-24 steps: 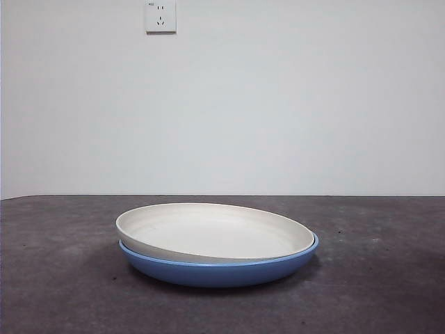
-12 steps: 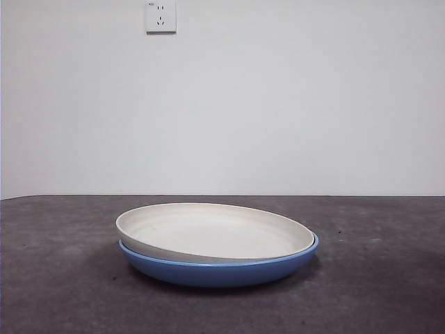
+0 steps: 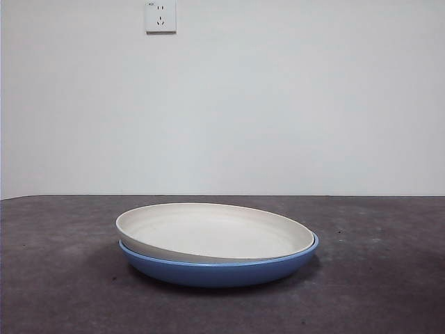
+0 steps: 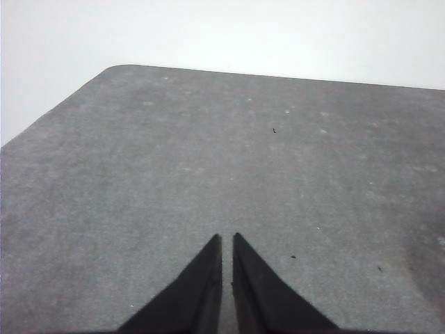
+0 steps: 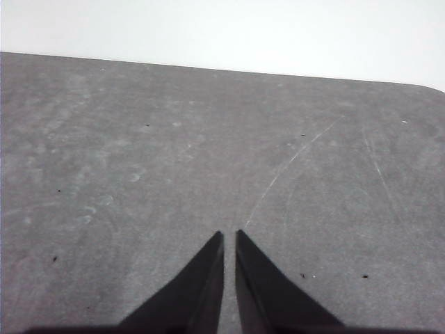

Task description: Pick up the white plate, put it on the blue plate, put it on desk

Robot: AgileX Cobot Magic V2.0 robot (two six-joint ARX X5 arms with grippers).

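The white plate point(image 3: 212, 231) lies inside the blue plate point(image 3: 221, 267), slightly tilted, its left rim raised above the blue rim. Both sit on the dark grey desk point(image 3: 55, 278) in the middle of the front view. Neither arm shows in the front view. My left gripper point(image 4: 227, 240) is shut and empty over bare desk point(image 4: 208, 160). My right gripper point(image 5: 229, 236) is shut and empty over bare desk point(image 5: 174, 160). Neither wrist view shows a plate.
A white wall with a power socket point(image 3: 160, 16) stands behind the desk. The desk's rounded far corner point(image 4: 118, 68) shows in the left wrist view, and another corner point(image 5: 431, 87) in the right wrist view.
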